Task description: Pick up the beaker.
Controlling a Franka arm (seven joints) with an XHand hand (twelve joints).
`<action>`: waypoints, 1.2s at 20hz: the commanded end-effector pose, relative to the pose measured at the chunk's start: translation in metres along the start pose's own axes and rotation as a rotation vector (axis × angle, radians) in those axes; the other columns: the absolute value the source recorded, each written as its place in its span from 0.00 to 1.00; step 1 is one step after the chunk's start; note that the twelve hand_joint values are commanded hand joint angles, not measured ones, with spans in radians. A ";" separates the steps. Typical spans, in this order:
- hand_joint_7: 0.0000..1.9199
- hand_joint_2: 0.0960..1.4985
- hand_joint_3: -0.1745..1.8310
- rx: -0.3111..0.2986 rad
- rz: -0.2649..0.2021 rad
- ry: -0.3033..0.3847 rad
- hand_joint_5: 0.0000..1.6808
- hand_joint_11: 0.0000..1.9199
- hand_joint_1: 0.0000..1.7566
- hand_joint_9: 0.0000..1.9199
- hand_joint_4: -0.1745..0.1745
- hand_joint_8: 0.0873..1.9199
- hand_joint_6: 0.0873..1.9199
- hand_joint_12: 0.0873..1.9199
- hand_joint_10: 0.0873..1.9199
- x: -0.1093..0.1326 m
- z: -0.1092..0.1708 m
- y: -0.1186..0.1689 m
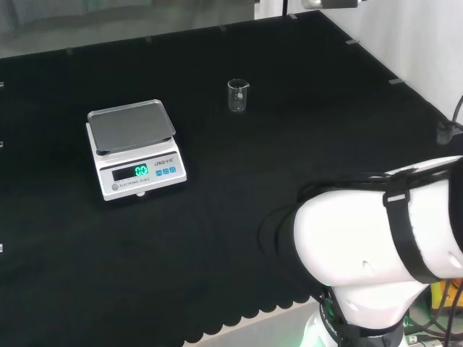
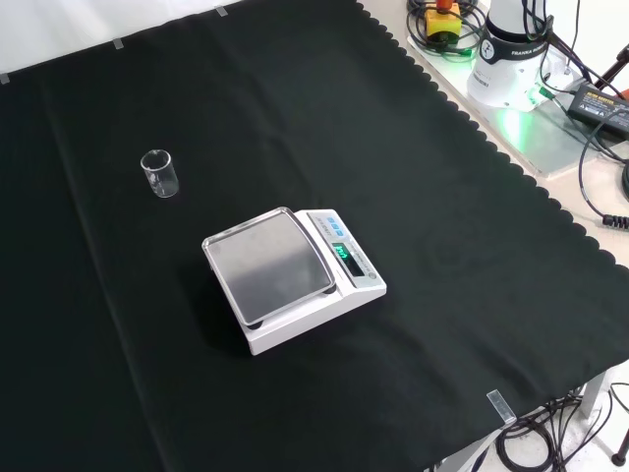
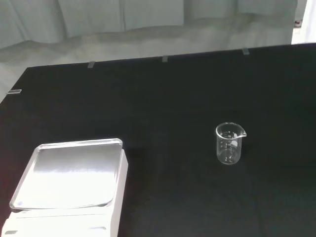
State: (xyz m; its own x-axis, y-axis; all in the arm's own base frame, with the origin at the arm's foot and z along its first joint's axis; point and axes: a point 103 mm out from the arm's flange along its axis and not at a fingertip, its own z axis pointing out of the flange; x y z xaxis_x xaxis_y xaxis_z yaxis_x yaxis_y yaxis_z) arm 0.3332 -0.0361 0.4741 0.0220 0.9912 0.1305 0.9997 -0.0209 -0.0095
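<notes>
A small clear glass beaker (image 1: 238, 95) stands upright on the black cloth (image 1: 217, 238) that covers the surface, with nothing touching it. In the head view it sits toward the far side of the cloth, to the right of and farther off than the scale (image 1: 135, 149), well apart from it. In the front view the beaker (image 2: 160, 173) is at the left, above and left of the scale (image 2: 293, 277). The wrist view shows the beaker (image 3: 229, 143) with its pouring spout on the rim and faint printed graduation marks on its wall, too small to read; it looks empty.

The scale is a white electronic bench scale with a flat, bare steel weighing pan (image 3: 69, 173). Its front panel carries a lit green display, a few small blue buttons and lines of print, which are too small to make out with certainty.

The arm's white links (image 1: 383, 238) bulk at the lower right of the head view, and the arm's base (image 2: 511, 49) stands off the cloth at the top right of the front view, beside cables and a black power adapter (image 2: 601, 98). I cannot tell whether the fingers are apart or together.

Small strips of tape (image 2: 499, 405) hold the cloth's edges down.
</notes>
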 end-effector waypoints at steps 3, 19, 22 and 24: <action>0.00 0.54 0.20 0.013 -0.078 0.095 0.01 0.02 0.18 0.00 0.47 0.12 0.00 0.79 0.20 -0.059 0.024 0.071; 0.00 0.55 0.18 0.123 -0.142 0.061 0.03 0.02 0.19 0.00 0.45 0.14 0.00 0.79 0.24 -0.047 0.078 0.160; 0.00 0.55 0.18 0.136 -0.140 0.064 0.03 0.02 0.19 0.00 0.45 0.14 0.00 0.79 0.24 -0.017 0.096 0.178; 0.00 0.55 0.18 0.131 -0.146 0.061 0.03 0.01 0.19 0.00 0.44 0.14 0.00 0.79 0.24 -0.002 0.108 0.188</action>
State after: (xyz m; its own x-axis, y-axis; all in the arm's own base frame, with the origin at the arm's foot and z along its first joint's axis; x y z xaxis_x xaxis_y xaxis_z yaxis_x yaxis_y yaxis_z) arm 0.4863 -0.0759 0.3866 -0.1002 0.9751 0.1978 0.9842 0.1263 -0.1240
